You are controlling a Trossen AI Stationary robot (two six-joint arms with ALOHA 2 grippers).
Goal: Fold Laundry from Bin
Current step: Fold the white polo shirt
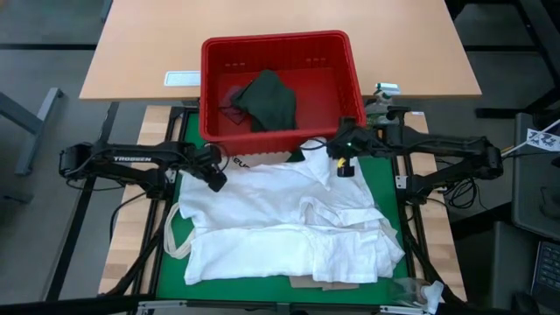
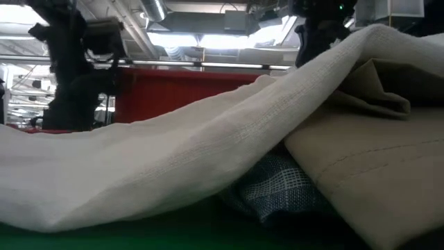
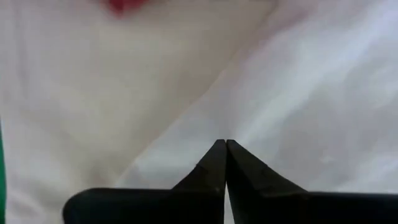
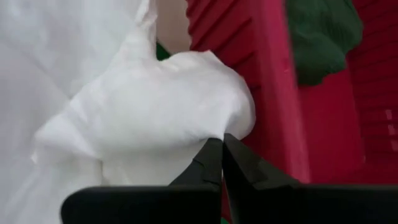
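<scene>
— Both grippers first: where are they, and how do the fingers stand?

— Left gripper [image 1: 216, 179] sits at the far-left corner of the large white shirt [image 1: 289, 232], fingers pressed together on its cloth. Right gripper [image 1: 344, 166] is at the shirt's far edge, just beside the bin [image 1: 210, 87], fingers likewise pinched on a bunched white fold [image 4: 161, 106].

— Any writing?

— "TROSSEN" in pale letters along the left arm [image 1: 131, 160]. Dark lettering peeks out from under the shirt near the left gripper, too cut off to read.

— And the rest of the laundry?

— A dark green-grey top [image 1: 269, 101] lies inside the red bin. From table height, a blue-checked cloth [image 2: 277, 184] and tan fabric [image 2: 374, 173] show under the white shirt.

— Surface, room?

— Green mat [image 1: 171, 254] under the shirt; a wooden table [image 1: 149, 44] behind, the bin resting on its near edge. Ceiling lights glow beyond.
</scene>
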